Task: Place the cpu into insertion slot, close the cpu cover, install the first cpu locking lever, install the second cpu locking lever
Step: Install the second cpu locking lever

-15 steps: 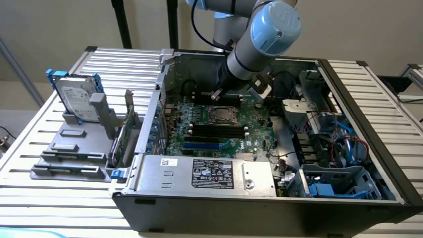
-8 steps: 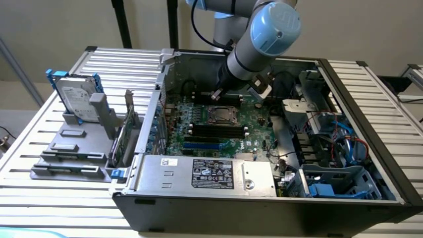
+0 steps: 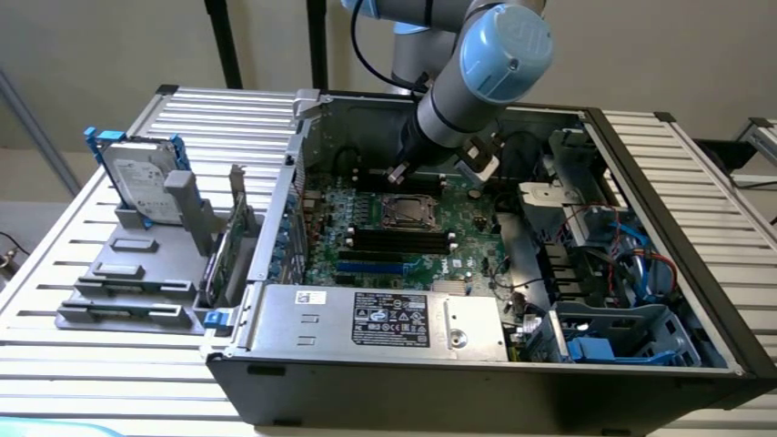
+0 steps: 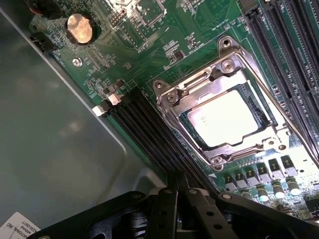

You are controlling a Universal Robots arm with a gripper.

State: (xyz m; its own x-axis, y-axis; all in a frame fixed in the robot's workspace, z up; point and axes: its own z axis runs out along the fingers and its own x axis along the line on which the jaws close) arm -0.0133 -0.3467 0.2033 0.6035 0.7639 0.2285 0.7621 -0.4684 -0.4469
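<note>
We are looking across a slatted metal worktop (image 3: pixel 122 364) that is carrying an open computer case (image 3: pixel 364 391), which is lying on its side. The robot arm (image 3: pixel 486 64) is reaching down into the case. Its claw (image 3: pixel 398 171) is hanging just above the green motherboard (image 3: pixel 364 238), beside the socket on the side away from the power supply (image 3: pixel 377 319). In the wrist view the claw's fingers (image 4: pixel 167 209) are pressing together, gripping nothing, and are pointing toward the black memory slots (image 4: pixel 144 124) beside the socket. The cpu cover (image 4: pixel 199 92) is lying flat over the insertion slot (image 4: pixel 193 132), its silver frame ringing the chip. The cpu (image 4: pixel 224 119) is sitting inside the slot, its pale metal top showing through the cover's window and glaring in the light. A thin lever wire (image 4: pixel 276 107) is running along one side of the cover; whether it is hooked down we cannot quite tell. A round coin battery (image 4: pixel 79 28) is shining on the board, well apart from the socket.
</note>
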